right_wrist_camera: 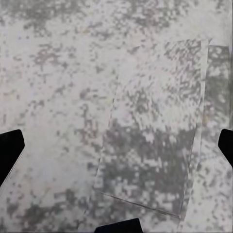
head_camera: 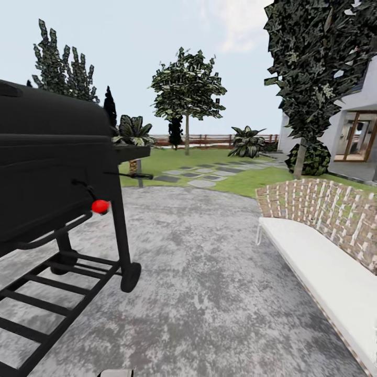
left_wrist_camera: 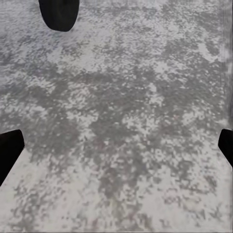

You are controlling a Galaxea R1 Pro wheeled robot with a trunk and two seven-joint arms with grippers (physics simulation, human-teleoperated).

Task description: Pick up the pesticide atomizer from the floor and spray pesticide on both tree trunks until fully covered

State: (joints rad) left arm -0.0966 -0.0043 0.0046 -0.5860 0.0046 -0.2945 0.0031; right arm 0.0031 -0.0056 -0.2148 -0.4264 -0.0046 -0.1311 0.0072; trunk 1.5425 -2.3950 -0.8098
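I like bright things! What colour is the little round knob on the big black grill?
Red knob; clearest in the head view.

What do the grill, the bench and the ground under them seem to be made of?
Grill: probably matte black painted metal, with thin tubular legs. Bench: back looks like woven wicker, criss-cross pale strips; seat seems a smooth white cushion. Ground: mottled grey, like concrete or stone paving.

A grill (head_camera: 52, 173) stands left, a bench (head_camera: 324, 246) right, the lawn (head_camera: 209, 162) beyond.
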